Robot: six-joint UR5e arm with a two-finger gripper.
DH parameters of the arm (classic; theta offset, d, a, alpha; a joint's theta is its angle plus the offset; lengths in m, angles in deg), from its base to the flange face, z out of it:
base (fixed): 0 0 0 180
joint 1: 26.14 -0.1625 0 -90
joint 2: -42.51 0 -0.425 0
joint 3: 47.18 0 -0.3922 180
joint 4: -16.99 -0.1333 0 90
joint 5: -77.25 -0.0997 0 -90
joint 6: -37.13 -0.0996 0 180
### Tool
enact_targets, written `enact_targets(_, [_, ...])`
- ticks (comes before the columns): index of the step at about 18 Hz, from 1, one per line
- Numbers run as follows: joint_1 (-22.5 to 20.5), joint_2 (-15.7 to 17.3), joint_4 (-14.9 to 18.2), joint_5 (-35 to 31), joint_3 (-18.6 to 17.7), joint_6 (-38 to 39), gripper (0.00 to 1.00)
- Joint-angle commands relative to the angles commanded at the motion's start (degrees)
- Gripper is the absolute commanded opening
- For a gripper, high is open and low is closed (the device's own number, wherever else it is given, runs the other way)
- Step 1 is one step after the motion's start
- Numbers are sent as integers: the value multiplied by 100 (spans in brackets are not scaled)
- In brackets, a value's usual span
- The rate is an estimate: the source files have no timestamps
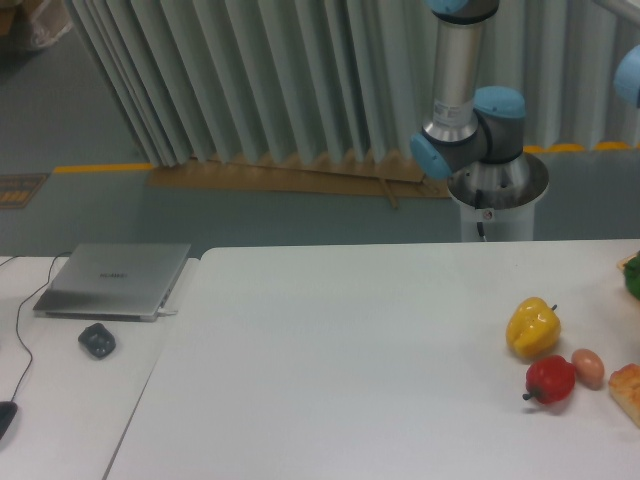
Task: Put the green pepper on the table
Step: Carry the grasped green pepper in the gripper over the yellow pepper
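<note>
Camera view: only a green sliver of the pepper (634, 279) is seen at the right edge, above the tabletop (360, 350) and the yellow pepper (532, 327), while the claw is out of frame, its state unknown.

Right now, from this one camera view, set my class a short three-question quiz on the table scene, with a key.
1. True or false: the yellow pepper rests on the white table.
2. Which lies nearest the red fruit? A) the egg B) the laptop C) the arm's base
3. Fill in: only a sliver of the green pepper shows, at the picture's ____ edge.
Key: 1 true; 2 A; 3 right.
</note>
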Motion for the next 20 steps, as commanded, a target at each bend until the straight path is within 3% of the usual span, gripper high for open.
enact_targets(5, [458,26,-61,-53,9,1047,27])
enact_targets(10, [792,9,-334,-306,0,1793,27])
enact_targets(13, [1055,-44,-694,-693,-9,2295,26])
enact_targets(18, [1249,-193,-826,-1028,17,2894,26])
enact_targets(20, [1406,-272,-1089,-1273,0,2998,26])
